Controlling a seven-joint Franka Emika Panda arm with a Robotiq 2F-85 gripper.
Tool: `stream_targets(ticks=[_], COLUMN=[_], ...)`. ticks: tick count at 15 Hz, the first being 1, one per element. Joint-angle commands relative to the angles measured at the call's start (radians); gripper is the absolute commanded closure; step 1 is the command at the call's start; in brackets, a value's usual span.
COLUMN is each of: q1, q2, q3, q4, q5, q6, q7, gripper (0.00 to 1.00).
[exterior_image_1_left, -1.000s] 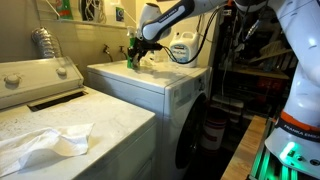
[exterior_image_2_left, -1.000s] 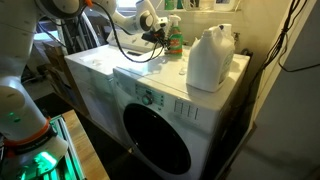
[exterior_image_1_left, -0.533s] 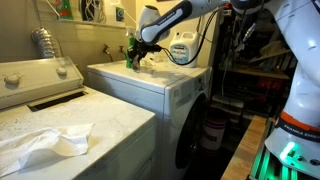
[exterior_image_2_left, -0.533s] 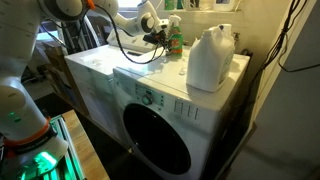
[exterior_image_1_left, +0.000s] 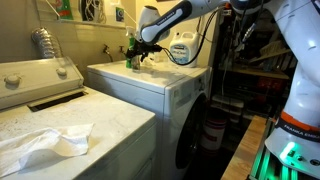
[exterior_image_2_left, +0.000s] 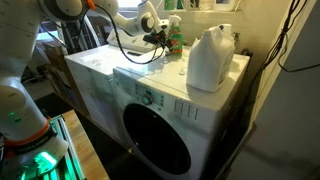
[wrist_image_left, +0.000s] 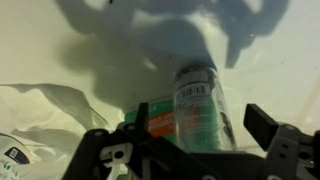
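Note:
A clear bottle (wrist_image_left: 197, 100) with a barcode label stands at the back of the white machine top (exterior_image_1_left: 140, 80), near the wall. It stands beside the green spray bottle (exterior_image_2_left: 175, 41) in both exterior views. My gripper (wrist_image_left: 198, 128) is open and straddles the bottle. The right finger (wrist_image_left: 265, 125) stands clear of the bottle's side, and the left finger (wrist_image_left: 133, 135) sits apart on the other side. A green spray bottle with orange print (wrist_image_left: 158, 118) is close beside the bottle. The gripper (exterior_image_1_left: 137, 52) hangs low over the top, at bottle height.
A big white jug (exterior_image_2_left: 210, 58) stands on the same top, closer to the front corner. The front-loader's round door (exterior_image_2_left: 155, 140) is below. A crumpled white cloth (exterior_image_1_left: 45, 142) lies on the neighbouring machine, with a silver duct hose (exterior_image_1_left: 42, 42) behind it.

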Motion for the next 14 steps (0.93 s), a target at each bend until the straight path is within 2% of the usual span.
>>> stream_targets(ticks=[1, 6, 9, 14], q1=[0.008, 0.008, 0.003, -0.032], q2=[-0.044, -0.135, -0.218, -0.373], q3=[-0.004, 0.004, 0.013, 0.035], q4=[-0.042, -0.114, -0.163, -0.238], q5=[0.052, 0.073, 0.086, 0.128], q6=[-0.095, -0.243, -0.378, -0.542], q7=[-0.034, -0.026, -0.028, -0.11], gripper=[0.0, 0.0, 0.0, 0.0])
